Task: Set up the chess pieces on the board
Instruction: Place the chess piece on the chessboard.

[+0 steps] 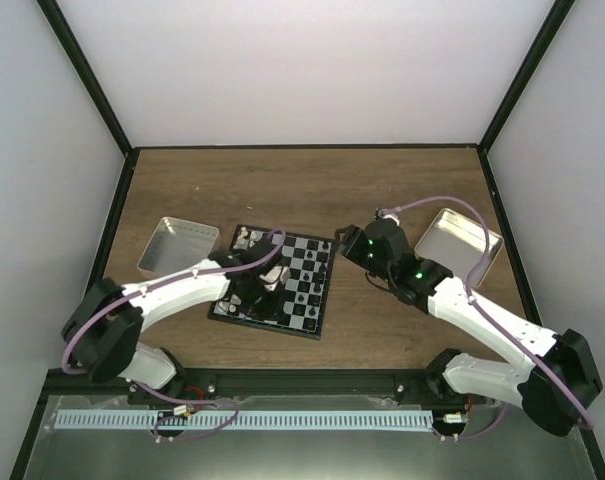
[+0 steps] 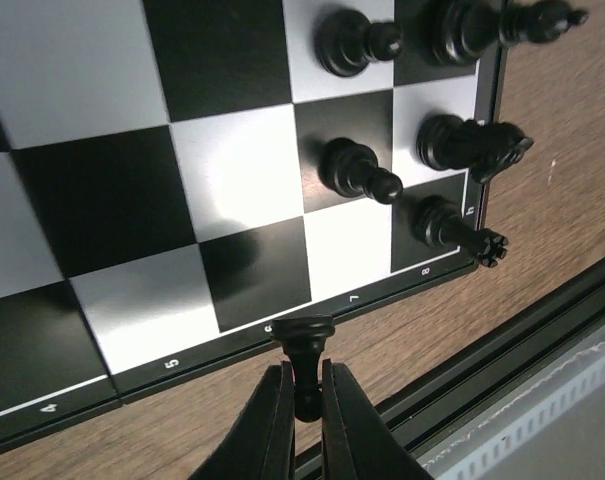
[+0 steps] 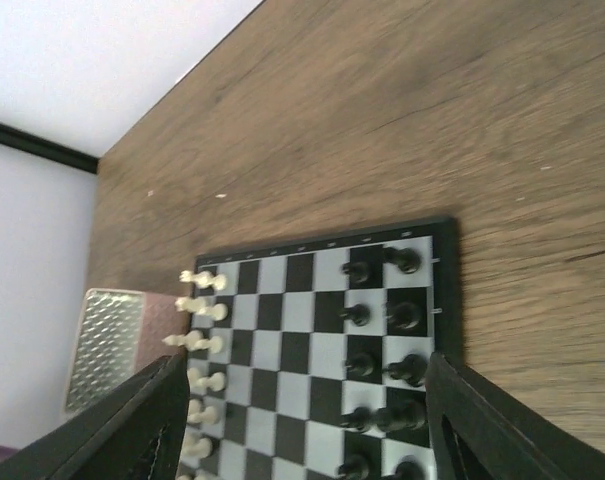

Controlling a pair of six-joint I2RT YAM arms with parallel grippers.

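The chessboard lies in the middle of the table. My left gripper is over the board's near left part. In the left wrist view it is shut on a black pawn, held just above the board's numbered edge, base toward the board. Several black pieces stand on the corner squares ahead. My right gripper hovers at the board's right edge, open and empty. Below it, white pieces line one side of the board and black pieces the other.
A shallow tin sits left of the board and shows in the right wrist view. Another shallow tin sits at the right. A black rail runs along the table's near edge.
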